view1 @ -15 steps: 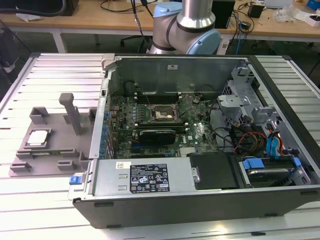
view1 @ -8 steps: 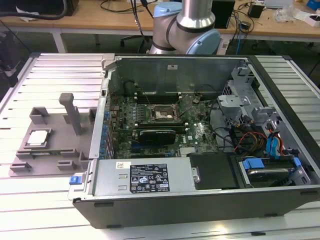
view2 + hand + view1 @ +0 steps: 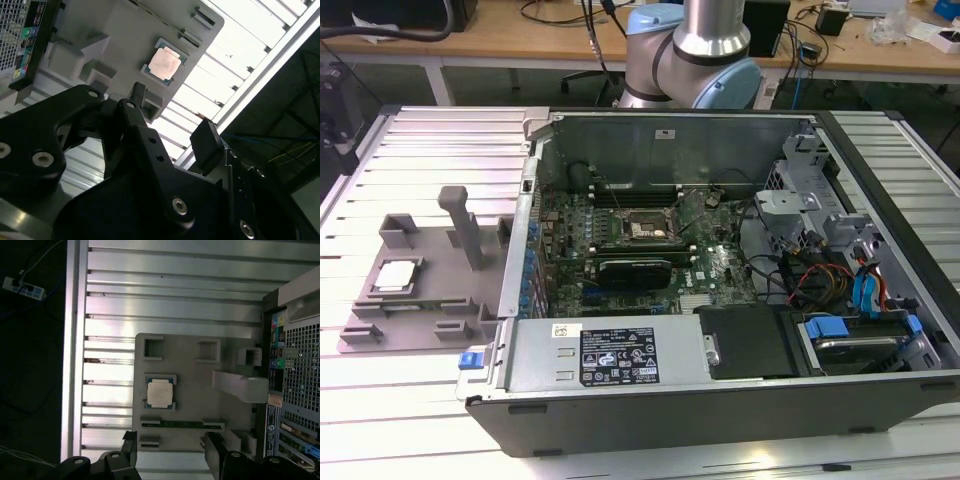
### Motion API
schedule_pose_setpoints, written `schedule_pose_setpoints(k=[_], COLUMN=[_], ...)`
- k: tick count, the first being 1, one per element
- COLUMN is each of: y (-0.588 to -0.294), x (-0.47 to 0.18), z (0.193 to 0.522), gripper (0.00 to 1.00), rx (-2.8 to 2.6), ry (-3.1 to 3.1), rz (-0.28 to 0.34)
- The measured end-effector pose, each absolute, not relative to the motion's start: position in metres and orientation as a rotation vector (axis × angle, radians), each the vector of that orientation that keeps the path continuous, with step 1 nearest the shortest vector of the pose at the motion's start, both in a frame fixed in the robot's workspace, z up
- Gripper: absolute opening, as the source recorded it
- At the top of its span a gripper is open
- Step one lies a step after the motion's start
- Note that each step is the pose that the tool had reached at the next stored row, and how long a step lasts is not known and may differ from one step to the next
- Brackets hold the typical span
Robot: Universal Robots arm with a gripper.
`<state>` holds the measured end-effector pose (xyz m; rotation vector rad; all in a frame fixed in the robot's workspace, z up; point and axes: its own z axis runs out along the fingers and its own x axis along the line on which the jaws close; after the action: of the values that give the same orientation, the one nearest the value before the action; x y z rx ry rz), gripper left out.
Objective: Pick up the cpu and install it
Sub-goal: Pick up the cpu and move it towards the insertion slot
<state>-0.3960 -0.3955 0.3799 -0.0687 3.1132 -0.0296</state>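
Cpu (image 3: pixel 160 392) unpicked, in grey fixture tray (image 3: pixel 197 395)
cpu near tray's edge away from computer case (image 3: pixel 720 405); gripper (image 3: pixel 170 440) above tray, fingers spread, empty

Pale silver metal, softly shiny, on the cpu (image 3: pixel 160 393), ahead of the parted jaws. Matt grey plastic under it: the fixture tray (image 3: pixel 195 390). Ribbed bare aluminium, brightly reflective, for the table (image 3: pixel 170 295). Matt black finish on the gripper (image 3: pixel 171 437). Perforated sheet metal on the computer case (image 3: pixel 300 370), off to one side of the jaws.
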Motion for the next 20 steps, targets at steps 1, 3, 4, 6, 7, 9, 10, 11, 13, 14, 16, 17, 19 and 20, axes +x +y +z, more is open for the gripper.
schedule_pose_setpoints(k=[1, 3, 4, 6, 7, 9, 10, 11, 13, 14, 16, 17, 19, 20], y=[-0.395, -0.395, -0.395, -0.395, -0.395, -0.395, -0.395, -0.395, -0.395, -0.395, -0.395, -0.395, -0.395, -0.395], x=[-0.396, -0.396, -0.396, -0.396, -0.396, -0.396, -0.396, -0.396, -0.396, -0.396, -0.396, -0.396, -0.396, -0.396], z=[0.38, 0.379, 0.378, 0.376, 0.375, 0.372, 0.371, 0.37, 0.368, 0.367, 0.365, 0.365, 0.363, 0.362], gripper=[0.57, 0.57, 0.57, 0.57, 0.57, 0.57, 0.57, 0.57, 0.57, 0.57, 0.57, 0.57, 0.57, 0.57], rx=[-0.069, -0.069, -0.069, -0.069, -0.069, -0.069, -0.069, -0.069, -0.069, -0.069, -0.069, -0.069, -0.069, -0.069], ry=[3.113, 3.113, 3.113, 3.113, 3.113, 3.113, 3.113, 3.113, 3.113, 3.113, 3.113, 3.113, 3.113, 3.113], rz=[-0.03, -0.029, -0.029, -0.029, -0.029, -0.029, -0.029, -0.03, -0.03, -0.03, -0.03, -0.03, -0.03, -0.029])
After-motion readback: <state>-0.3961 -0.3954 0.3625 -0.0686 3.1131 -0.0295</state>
